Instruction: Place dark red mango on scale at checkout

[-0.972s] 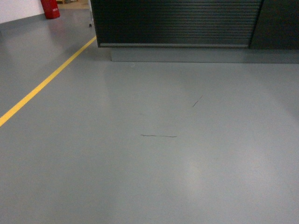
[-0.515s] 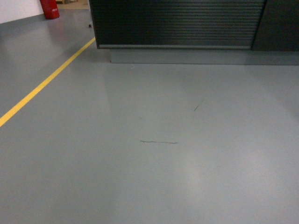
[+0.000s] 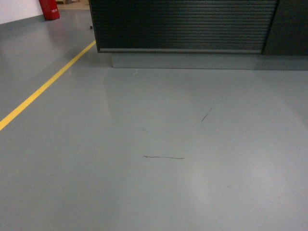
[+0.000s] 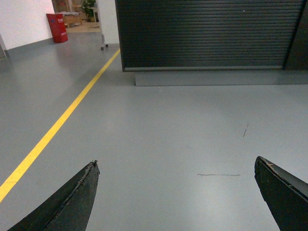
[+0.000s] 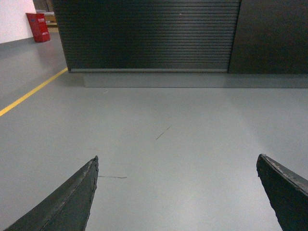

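The checkout fills the top of the head view as a black counter with a horizontally ribbed front; it also shows in the left wrist view and the right wrist view. Only its front face shows, not its top. The dark red mango and the scale are out of view. My left gripper is open over bare grey floor with nothing between its fingers. My right gripper is open too, holding nothing. Neither gripper shows in the head view.
A yellow floor line runs diagonally on the left. A red fire extinguisher stands at the far left by a white wall. A grey plinth runs under the counter. Thin dark scuff marks lie on the grey floor.
The counter has grown larger and the scuff marks have slid down the head view, so the base has rolled closer to the checkout.
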You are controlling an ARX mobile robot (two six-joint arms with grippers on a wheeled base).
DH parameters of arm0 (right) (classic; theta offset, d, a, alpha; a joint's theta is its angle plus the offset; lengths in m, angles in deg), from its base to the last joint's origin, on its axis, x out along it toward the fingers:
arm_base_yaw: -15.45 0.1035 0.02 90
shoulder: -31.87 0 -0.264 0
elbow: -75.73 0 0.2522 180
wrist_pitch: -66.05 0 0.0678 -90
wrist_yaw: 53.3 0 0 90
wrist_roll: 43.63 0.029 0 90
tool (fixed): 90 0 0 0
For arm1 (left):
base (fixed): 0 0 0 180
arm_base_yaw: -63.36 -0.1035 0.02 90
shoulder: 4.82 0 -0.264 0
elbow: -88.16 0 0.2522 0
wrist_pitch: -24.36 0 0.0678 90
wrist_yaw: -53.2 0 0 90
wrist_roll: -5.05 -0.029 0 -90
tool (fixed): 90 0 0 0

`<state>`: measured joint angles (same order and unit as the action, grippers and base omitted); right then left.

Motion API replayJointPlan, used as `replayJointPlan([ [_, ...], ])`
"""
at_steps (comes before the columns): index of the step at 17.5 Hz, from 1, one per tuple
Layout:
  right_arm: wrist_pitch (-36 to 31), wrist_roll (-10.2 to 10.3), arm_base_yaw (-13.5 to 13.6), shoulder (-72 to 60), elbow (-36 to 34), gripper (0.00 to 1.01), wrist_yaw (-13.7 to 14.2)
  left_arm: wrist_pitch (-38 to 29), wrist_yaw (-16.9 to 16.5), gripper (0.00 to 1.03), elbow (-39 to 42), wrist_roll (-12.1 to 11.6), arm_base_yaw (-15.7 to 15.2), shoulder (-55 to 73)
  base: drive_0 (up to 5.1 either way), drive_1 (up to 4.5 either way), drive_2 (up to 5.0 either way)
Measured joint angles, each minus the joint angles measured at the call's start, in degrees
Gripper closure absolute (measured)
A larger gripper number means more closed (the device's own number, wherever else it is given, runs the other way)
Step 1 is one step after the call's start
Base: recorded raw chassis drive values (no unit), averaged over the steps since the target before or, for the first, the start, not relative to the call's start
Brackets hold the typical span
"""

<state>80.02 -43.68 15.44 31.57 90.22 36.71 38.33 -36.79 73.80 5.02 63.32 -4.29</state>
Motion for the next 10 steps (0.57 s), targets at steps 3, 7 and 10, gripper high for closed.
replayJointPlan([
  [3, 0.0, 0.0, 0.0, 0.0, 0.0, 0.03, 0.0, 0.0, 0.0, 0.05, 0.0, 0.0, 0.0, 0.0, 0.0, 2.5, -2.4],
  [7, 0.0, 0.0, 0.0, 0.0, 0.0, 0.03, 0.0, 0.0, 0.0, 0.05, 0.0, 0.0, 0.0, 0.0, 0.0, 2.42, -2.5],
  [10, 0.0, 0.0, 0.0, 0.0, 0.0, 0.03, 0.0, 0.0, 0.0, 0.05, 0.0, 0.0, 0.0, 0.0, -0.1, 2.37, -2.5],
])
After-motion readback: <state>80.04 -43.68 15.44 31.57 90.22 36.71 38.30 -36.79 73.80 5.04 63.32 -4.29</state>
